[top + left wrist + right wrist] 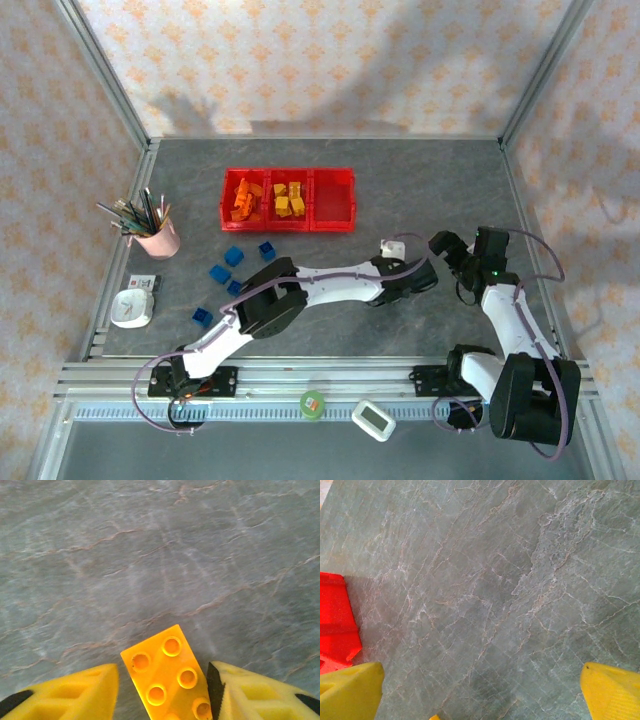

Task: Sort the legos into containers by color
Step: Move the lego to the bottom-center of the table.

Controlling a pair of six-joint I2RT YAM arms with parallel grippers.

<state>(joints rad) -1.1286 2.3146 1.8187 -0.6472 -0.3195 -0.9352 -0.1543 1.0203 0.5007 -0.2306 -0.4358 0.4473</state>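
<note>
In the left wrist view a yellow lego (165, 672) lies studs-up on the grey table between the fingers of my left gripper (163, 690). The right pad touches it and a narrow gap shows on the left. Seen from above, the left gripper (395, 255) reaches right of centre, and my right gripper (447, 250) stands beside it, wide open (482, 680) over bare table. The red containers (288, 229) sit at the back: orange legos (243, 200) in the left bin, yellow ones (288, 198) in the middle, the right bin (335, 200) bare. Several blue legos (233, 256) lie loose in front of them.
A pink pencil cup (158, 238) stands at the left, with a white device (132, 308) nearer the front. A green tape roll (312, 404) and a white timer (374, 420) rest on the front rail. A corner of the red tray (335, 620) shows left of the right gripper.
</note>
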